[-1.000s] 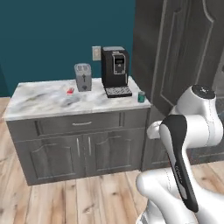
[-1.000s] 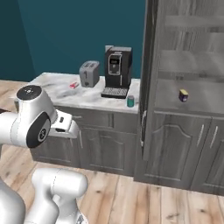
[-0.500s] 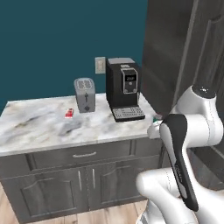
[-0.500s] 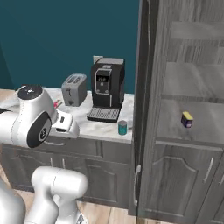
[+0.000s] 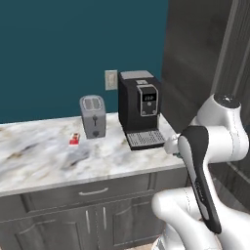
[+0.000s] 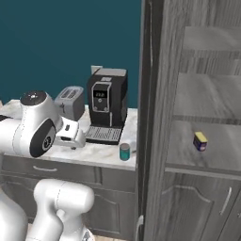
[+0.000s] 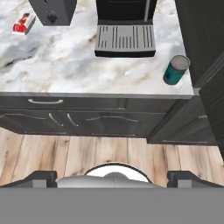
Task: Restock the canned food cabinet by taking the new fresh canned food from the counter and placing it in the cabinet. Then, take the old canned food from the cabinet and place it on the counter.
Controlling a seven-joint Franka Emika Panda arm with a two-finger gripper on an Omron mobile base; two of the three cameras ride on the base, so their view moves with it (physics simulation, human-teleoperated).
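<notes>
Though small, teal silver-topped can (image 7: 176,69)

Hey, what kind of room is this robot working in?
Most likely a home kitchen: a marble counter carries a toaster and a coffee machine, and a tall grey cabinet with open shelves stands beside it.

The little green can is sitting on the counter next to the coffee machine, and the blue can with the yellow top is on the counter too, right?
Not quite. The blue can with the yellow top is on a shelf inside the cabinet, as the right base view shows. The green can does sit on the counter beside the coffee machine.
</notes>
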